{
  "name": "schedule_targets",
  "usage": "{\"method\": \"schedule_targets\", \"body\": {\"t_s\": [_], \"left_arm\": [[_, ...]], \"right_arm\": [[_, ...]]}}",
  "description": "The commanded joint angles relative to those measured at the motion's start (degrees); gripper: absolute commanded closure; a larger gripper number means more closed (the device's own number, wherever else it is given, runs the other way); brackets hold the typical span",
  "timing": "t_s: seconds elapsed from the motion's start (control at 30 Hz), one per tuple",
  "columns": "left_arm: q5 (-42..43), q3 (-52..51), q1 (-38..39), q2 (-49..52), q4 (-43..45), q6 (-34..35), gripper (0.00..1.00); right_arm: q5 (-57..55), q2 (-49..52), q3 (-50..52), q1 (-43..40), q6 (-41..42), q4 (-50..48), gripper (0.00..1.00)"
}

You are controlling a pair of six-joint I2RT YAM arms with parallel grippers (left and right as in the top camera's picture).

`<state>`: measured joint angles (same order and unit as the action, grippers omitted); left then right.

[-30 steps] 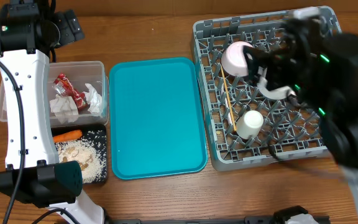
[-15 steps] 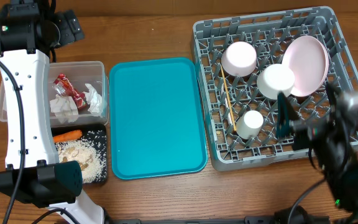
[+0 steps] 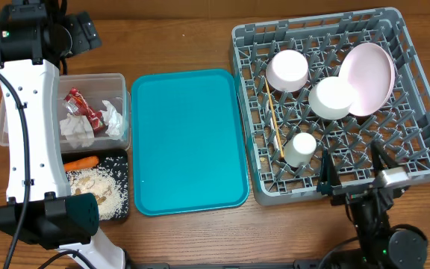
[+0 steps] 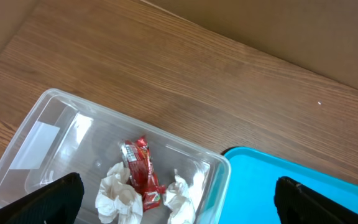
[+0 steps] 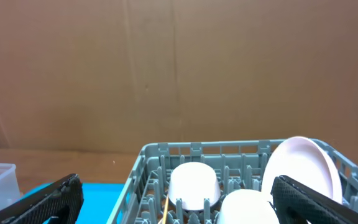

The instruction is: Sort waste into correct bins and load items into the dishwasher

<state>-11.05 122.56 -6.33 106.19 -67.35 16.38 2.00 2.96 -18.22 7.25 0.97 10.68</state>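
Observation:
The grey dishwasher rack (image 3: 312, 28) holds two upturned white bowls (image 3: 287, 70) (image 3: 331, 98), a leaning plate (image 3: 368, 78), a small cup (image 3: 301, 149) and a thin wooden stick (image 3: 275, 119). In the clear tub (image 3: 88, 76) lie crumpled napkins (image 4: 120, 199) and a red wrapper (image 4: 142, 174). An orange carrot (image 3: 80, 161) and crumbs (image 3: 95, 190) sit in the black tray (image 3: 118, 161). My left gripper (image 4: 179, 205) hangs open above the tub, touching nothing. At the rack's near edge my right gripper (image 3: 353, 175) stands open and empty, facing the bowls (image 5: 194, 183).
A flat teal tray (image 3: 189, 142) lies bare between the bins and the rack. The left arm's white link (image 3: 28, 134) runs along the left side, over the tub's edge. A brown cardboard wall (image 5: 179, 68) stands behind the table.
My right arm has pulled back from over the rack to the table's near edge, uncovering the second bowl and the plate. The left arm has not moved.

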Motion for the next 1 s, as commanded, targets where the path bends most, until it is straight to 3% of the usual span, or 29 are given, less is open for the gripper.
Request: {"method": "schedule_targets", "body": {"t_s": [0.0,0.43,0.83,0.97], "left_arm": [[0.42,1.33,0.02,-0.87,0.09,0.55,0.0],[0.42,1.33,0.02,-0.87,0.09,0.52,0.0],[0.42,1.33,0.02,-0.87,0.09,0.52,0.0],[0.42,1.33,0.02,-0.87,0.09,0.52,0.0]], "right_arm": [[0.7,-1.84,4.46,-1.11,2.64,-3.98,0.0],[0.7,-2.82,17.49,-2.43,3.78,-15.45,0.0],[0.57,-2.82,17.79,-5.07,2.97,-6.01,0.0],[0.59,-2.82,17.77,-5.07,-2.58,-6.01,0.0]]}}
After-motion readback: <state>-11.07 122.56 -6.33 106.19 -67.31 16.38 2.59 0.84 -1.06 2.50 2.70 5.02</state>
